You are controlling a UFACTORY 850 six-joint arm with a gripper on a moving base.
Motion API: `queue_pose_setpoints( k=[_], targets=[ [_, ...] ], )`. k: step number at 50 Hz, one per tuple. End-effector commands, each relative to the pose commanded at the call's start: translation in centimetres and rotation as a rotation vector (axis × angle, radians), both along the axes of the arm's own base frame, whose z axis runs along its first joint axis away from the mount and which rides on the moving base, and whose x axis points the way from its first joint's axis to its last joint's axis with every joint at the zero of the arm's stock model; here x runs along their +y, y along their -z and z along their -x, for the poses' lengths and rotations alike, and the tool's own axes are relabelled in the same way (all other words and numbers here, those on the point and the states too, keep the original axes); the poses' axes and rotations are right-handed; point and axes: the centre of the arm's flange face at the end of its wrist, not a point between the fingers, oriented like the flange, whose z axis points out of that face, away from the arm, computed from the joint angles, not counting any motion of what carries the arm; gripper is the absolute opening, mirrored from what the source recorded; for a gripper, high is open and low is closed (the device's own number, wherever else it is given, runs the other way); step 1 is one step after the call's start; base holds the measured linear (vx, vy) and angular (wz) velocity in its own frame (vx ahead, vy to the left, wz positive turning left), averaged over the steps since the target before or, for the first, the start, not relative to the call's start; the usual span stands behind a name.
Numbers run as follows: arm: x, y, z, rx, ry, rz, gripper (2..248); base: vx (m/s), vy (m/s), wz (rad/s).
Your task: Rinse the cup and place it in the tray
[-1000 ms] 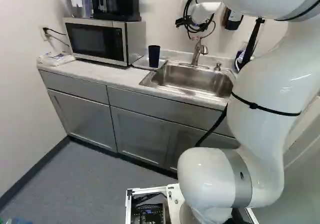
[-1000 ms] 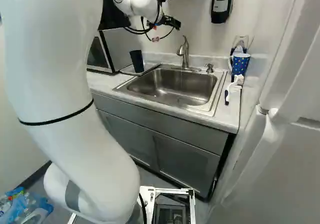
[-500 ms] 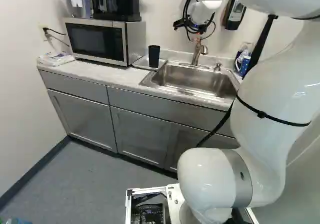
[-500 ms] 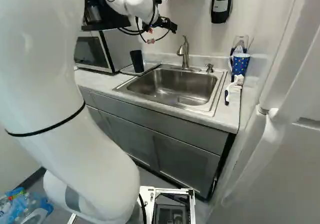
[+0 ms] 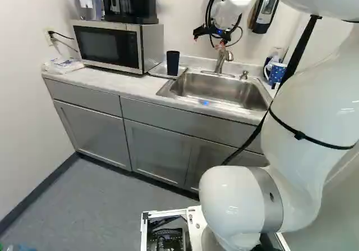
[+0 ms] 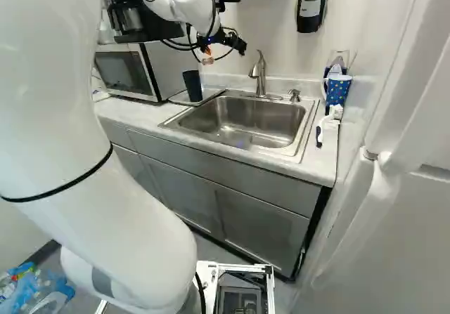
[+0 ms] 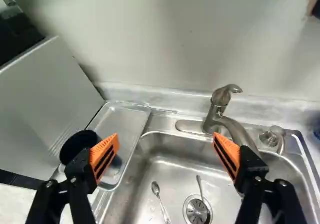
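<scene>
- So, the tool point(image 7: 166, 139) is hanging above the sink point(image 7: 172, 156) with its ribbed orange pads spread wide and nothing gripped.
- Task's cup looks to be the dark tumbler point(image 5: 173, 63), standing upright, wide end up, in the shallow metal tray point(image 7: 125, 119) next to the microwave point(image 5: 106, 46). Smooth, slightly tapered sides, so an easy grab or a tidy release.
- That tray sits right beside the basin, probably so drips land on metal and not the pale bench point(image 5: 129, 85).
- Is it rinsed yet? Can't tell, no wetness readable on something that dark. Cup in tray plus empty tool makes me lean towards job not done, arm still needing to come down and grab the cup, clear of the curved brushed-metal faucet point(image 7: 235, 126).
- Spoon point(image 7: 156, 189) lying near the strainer point(image 7: 196, 210) in the stainless bowl (someone skipped their dishes, lol).
- Polka-dot mug point(image 6: 338, 89) is across the sink by a white-bristled brush point(image 6: 329, 121), washing-up corner I guess.
</scene>
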Motion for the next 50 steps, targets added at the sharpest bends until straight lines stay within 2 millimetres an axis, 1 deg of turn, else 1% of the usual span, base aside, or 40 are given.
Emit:
queue_pose_setpoints(
  k=[36, 50],
  targets=[
    [0.6, 1.3, 3.9, 0.169, -0.016, -0.03, 247, 0.0, 0.0, 0.0],
    [0.0, 1.7, 5.4, 0.212, -0.003, -0.039, 247, 0.0, 0.0, 0.0]
  ],
)
